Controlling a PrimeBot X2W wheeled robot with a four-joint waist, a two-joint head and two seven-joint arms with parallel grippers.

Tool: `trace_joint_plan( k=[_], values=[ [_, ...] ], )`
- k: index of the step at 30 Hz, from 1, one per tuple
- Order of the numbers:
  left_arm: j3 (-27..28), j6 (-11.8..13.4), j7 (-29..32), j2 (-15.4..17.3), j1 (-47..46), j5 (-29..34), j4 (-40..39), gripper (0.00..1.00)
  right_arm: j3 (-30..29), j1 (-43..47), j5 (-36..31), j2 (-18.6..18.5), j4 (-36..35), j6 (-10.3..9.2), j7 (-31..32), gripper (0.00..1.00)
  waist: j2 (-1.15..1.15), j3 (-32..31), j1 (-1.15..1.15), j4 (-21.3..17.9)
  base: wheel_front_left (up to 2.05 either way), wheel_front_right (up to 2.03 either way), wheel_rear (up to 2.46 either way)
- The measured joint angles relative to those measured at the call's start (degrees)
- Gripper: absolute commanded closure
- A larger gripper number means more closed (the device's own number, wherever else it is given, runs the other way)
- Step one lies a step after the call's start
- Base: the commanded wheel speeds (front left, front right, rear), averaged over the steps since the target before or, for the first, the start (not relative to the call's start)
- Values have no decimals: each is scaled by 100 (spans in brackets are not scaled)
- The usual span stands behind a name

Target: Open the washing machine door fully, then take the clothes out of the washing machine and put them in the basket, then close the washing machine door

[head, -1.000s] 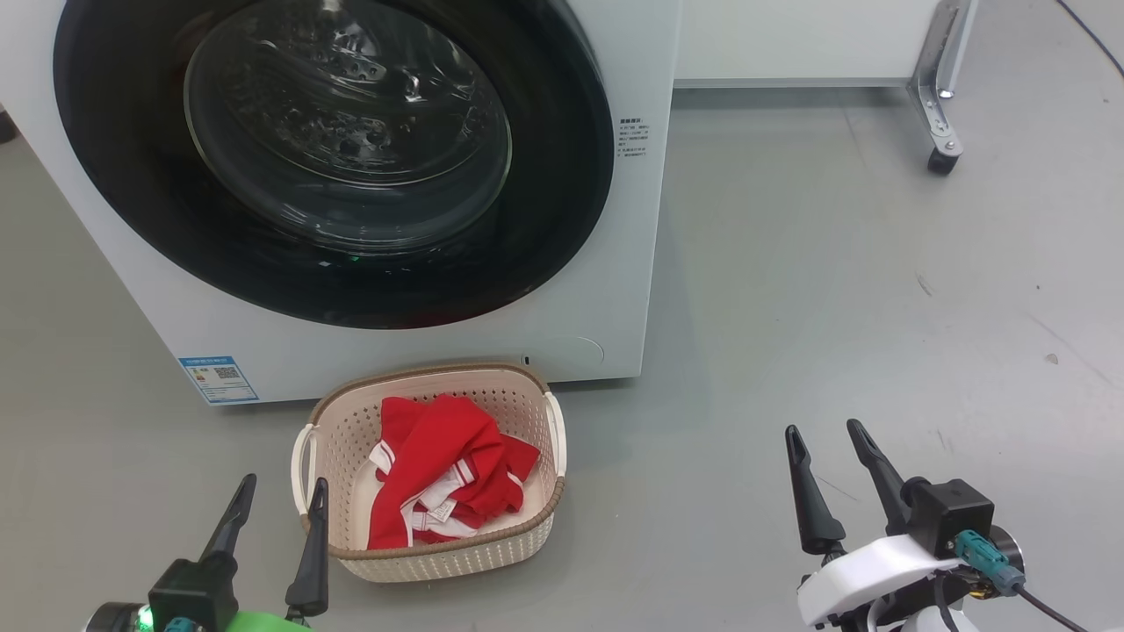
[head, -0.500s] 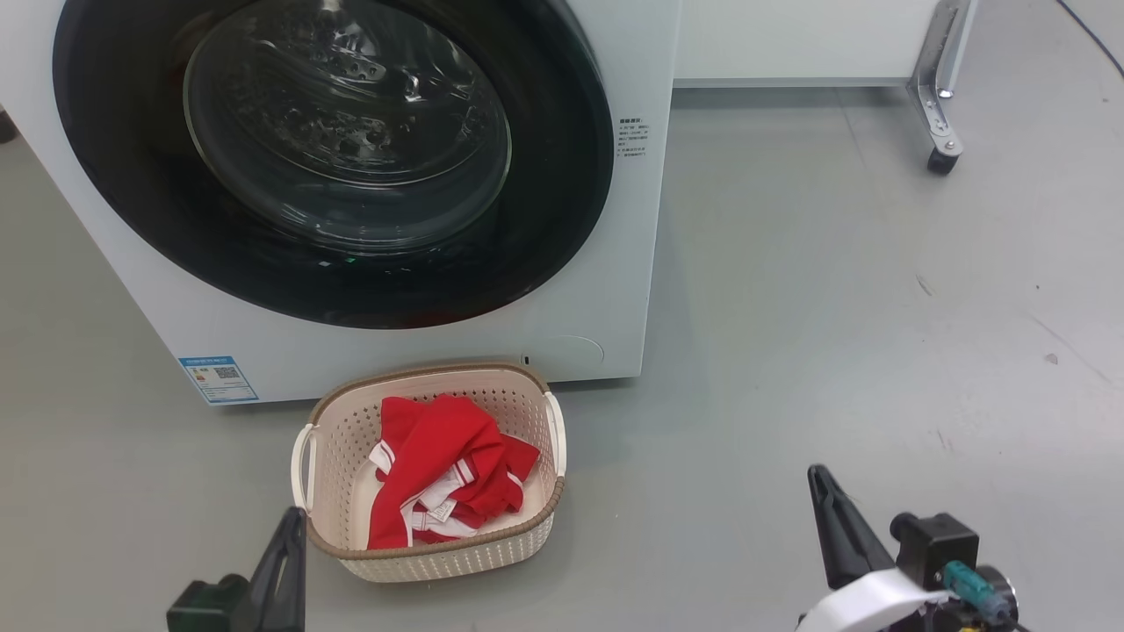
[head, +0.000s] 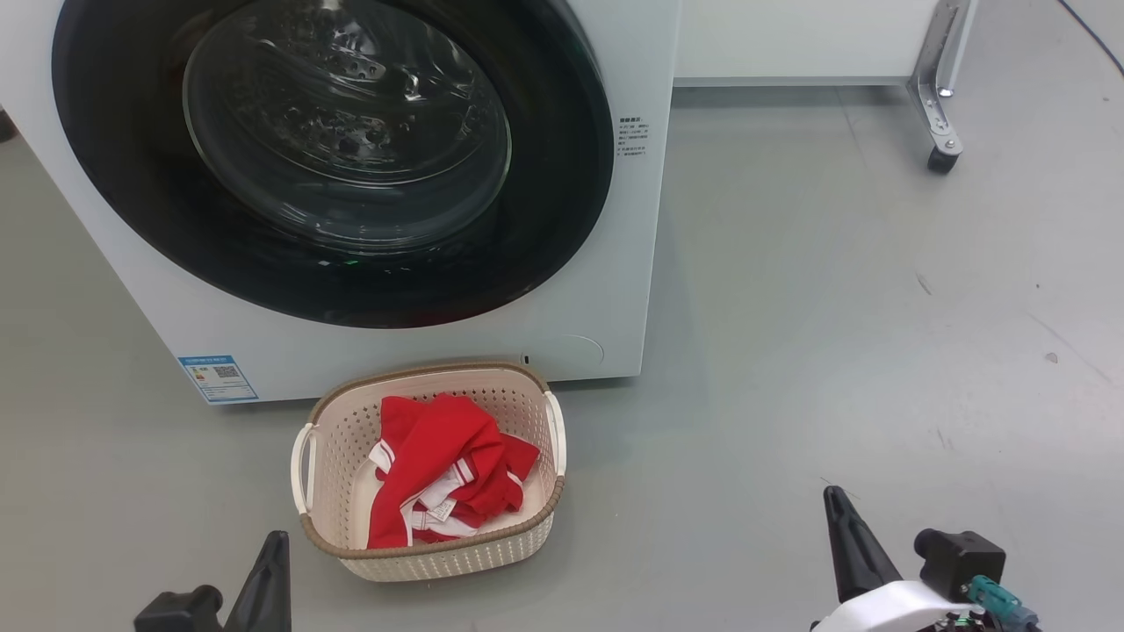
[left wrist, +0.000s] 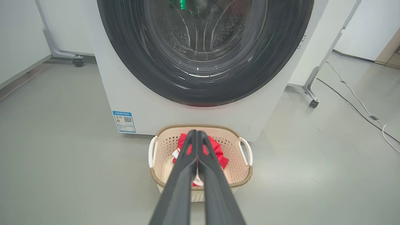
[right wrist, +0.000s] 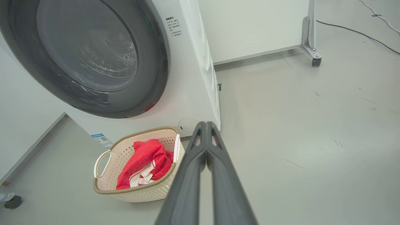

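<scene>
The white washing machine (head: 606, 263) stands ahead with its round black door (head: 562, 175) flat against the front, glass bowl at its centre. On the floor before it sits the cream basket (head: 439, 553) holding the red clothes (head: 439, 478) with white trim. My left gripper (head: 277, 544) is low at the bottom edge, left of the basket, shut and empty. In its own wrist view the left gripper (left wrist: 197, 133) has fingertips pressed together. My right gripper (head: 832, 500) is at the lower right over bare floor, shut with nothing held, as the right gripper (right wrist: 205, 125) shows in its wrist view.
A white panel on a metal leg with a caster (head: 941, 158) stands at the back right. A cable (left wrist: 356, 97) runs over the grey floor to the right. A blue label (head: 217, 377) marks the washer's lower left front.
Both grippers went from open to shut. Both have drawn back toward the bottom edge of the head view. The basket, clothes and door have not moved.
</scene>
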Motion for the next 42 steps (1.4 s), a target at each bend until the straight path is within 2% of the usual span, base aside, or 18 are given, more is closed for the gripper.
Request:
trace_joint_plan(
  k=[42],
  values=[
    [445,-253,866,-9,-471,-3284,78,100,-736,-266,3307,-155,-134,176,803,100,0,32,0,20,0,0,0]
  ],
)
